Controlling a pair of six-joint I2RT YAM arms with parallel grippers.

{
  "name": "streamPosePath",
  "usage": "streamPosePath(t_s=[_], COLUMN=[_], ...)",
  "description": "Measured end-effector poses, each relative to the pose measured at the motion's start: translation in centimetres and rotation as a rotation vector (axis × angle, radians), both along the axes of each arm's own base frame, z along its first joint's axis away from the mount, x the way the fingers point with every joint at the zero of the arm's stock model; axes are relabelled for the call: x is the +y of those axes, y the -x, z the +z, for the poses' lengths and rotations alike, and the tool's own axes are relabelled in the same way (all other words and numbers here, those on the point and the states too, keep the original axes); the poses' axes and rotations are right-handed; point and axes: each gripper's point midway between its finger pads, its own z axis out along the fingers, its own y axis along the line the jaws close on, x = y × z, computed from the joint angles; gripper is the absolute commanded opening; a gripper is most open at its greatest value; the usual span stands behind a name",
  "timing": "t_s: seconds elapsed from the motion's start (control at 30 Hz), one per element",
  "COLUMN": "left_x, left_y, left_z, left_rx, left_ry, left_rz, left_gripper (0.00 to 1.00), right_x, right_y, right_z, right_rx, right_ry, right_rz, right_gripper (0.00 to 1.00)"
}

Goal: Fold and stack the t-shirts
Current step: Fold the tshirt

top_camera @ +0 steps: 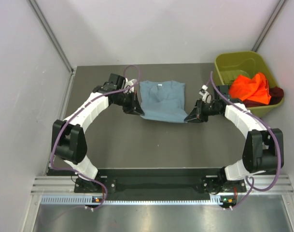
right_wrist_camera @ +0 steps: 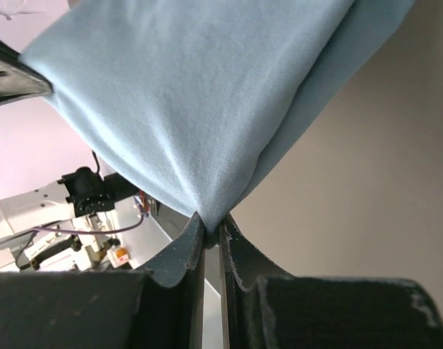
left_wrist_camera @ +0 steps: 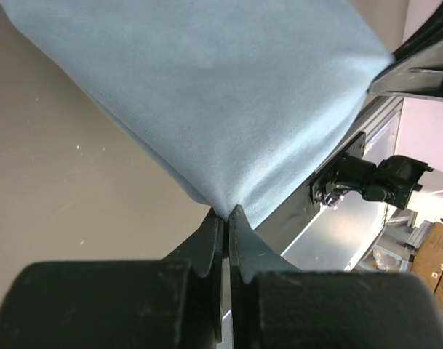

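The blue shirt point(top_camera: 161, 100) lies spread mid-table, its near hem running left to right. The left gripper point(top_camera: 135, 108) and right gripper point(top_camera: 191, 117) each pinch tight on one near corner. The collar lies straight beyond them, on the far side.

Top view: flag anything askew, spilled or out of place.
Nothing damaged or spilled. The orange t-shirt and maroon t-shirt sit crumpled in the olive bin, unfolded. The blue-grey t-shirt lies on the table, near corners pinched by the left gripper and right gripper.
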Motion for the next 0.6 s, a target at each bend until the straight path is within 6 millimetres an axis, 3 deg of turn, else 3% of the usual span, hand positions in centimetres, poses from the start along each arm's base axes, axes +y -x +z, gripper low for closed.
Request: streamPosePath(t_s=[0.27, 0.6], left_x=[0.1, 0.5], left_y=[-0.8, -11.0], left_z=[0.0, -0.1], left_rx=[-0.009, -0.118], left_ry=[-0.007, -0.028], left_rz=[0.010, 0.076], left_gripper=[0.00, 0.00], right_x=[0.2, 0.8], right_y=[-1.9, -12.2], right_z=[1.4, 2.4], right_rx=[-0.054, -0.155], right_ry=[-0.009, -0.008], right_rz=[-0.010, -0.027], right_gripper=[0.00, 0.00])
